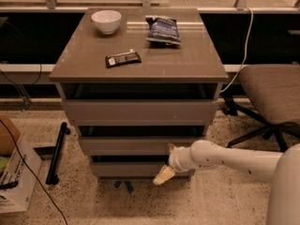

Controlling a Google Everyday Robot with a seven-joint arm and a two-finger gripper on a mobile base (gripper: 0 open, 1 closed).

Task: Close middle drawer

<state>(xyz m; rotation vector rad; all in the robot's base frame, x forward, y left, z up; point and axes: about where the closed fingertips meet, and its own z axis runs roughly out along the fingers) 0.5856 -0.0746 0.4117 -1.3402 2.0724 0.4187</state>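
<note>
Gripper (162, 176): at the end of a white arm (234, 161) that enters from the right. It sits low in front of the cabinet (140, 62), tip angled down and to the left, over the front of the bottom drawer (126, 168). It is open. Nothing is seen held in it.

Middle drawer (136, 145): directly above and slightly left of the gripper. Its low flat front stands a little forward of the cabinet body, with a dark gap above it. The wrist lies just beside the right end of that front; contact cannot be confirmed.

Top drawer (140, 111): higher above the gripper, with a taller front, also standing out from the carcass.

On the cabinet top, well above the gripper: a white bowl (106, 21), a dark blue snack bag (163, 30) and a black wrapped bar (123, 58).

To the gripper's right: an office chair (276, 90). To its far left on the speckled floor: a cardboard box (14, 182) and a black bar (57, 151).
</note>
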